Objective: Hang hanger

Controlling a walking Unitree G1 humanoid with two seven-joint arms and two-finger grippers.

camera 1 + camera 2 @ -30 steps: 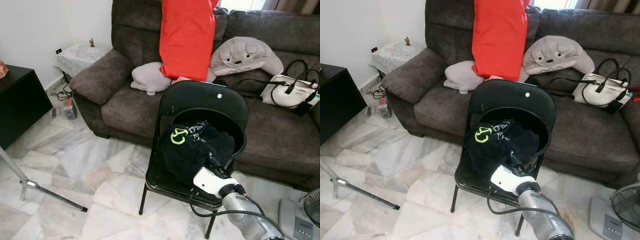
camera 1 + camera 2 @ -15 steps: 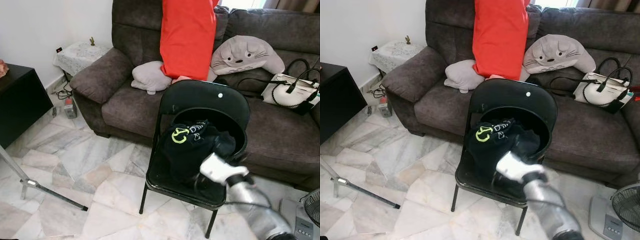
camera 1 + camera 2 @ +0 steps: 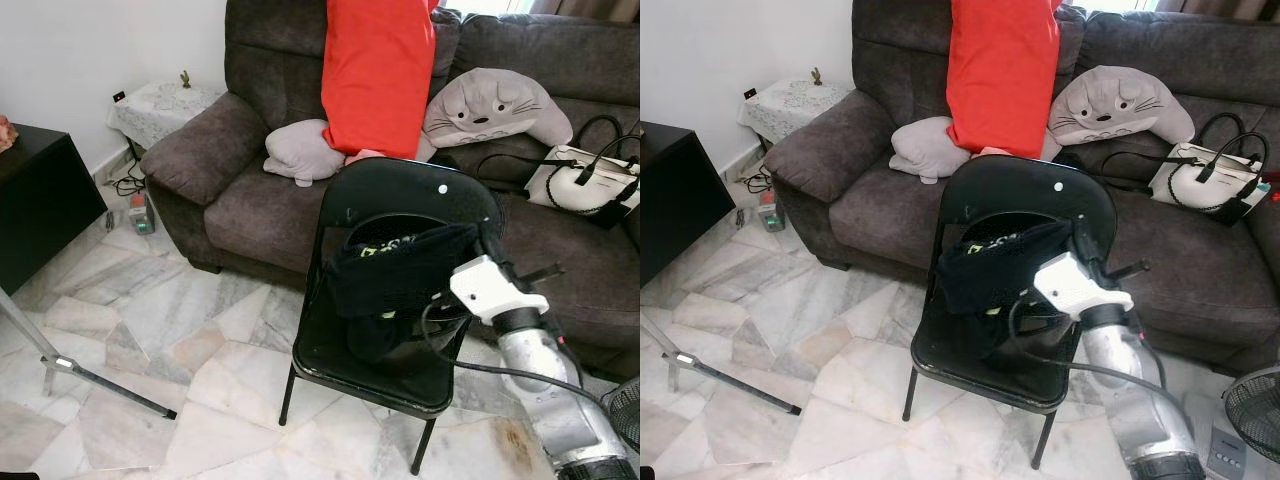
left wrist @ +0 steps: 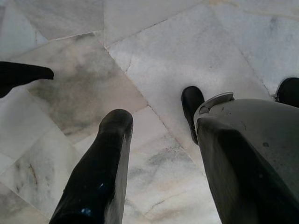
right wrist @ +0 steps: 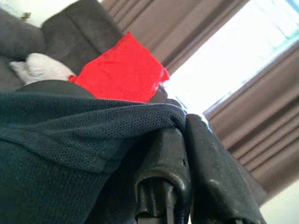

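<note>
- The right gripper (image 5: 187,154) has its two black fingers pressed together on a fold of dark knitted garment (image 3: 395,275), pinching the cloth at its upper edge so the rest drapes below.
- Its white wrist and silver arm reach up from the lower right, holding the garment raised above the seat of the black metal folding chair (image 3: 345,355), just in front of the chair's curved backrest. The lift looks meant to clear the cloth off the seat before carrying it anywhere.
- A yellow-green print on the garment peeks out near the top of the bundle, mostly folded under.
- A hanger cannot be made out: if one is inside the garment, the cloth hides it, so I cannot tell where it is.
- The left gripper (image 4: 79,140) hangs idle, pointing down at the pale marble floor (image 4: 187,42), its fingers spread apart with nothing between them.
- Behind the chair stands a dark grey fabric sofa (image 3: 200,150), with a red cushion (image 3: 375,70) propped against its back, a grey cat-faced plush pillow (image 3: 495,105) and a white handbag with black handles (image 3: 585,185) on the seat.
- Judging by the task, the pickup seems done; a rail or hook to hang it on is not visible here.
</note>
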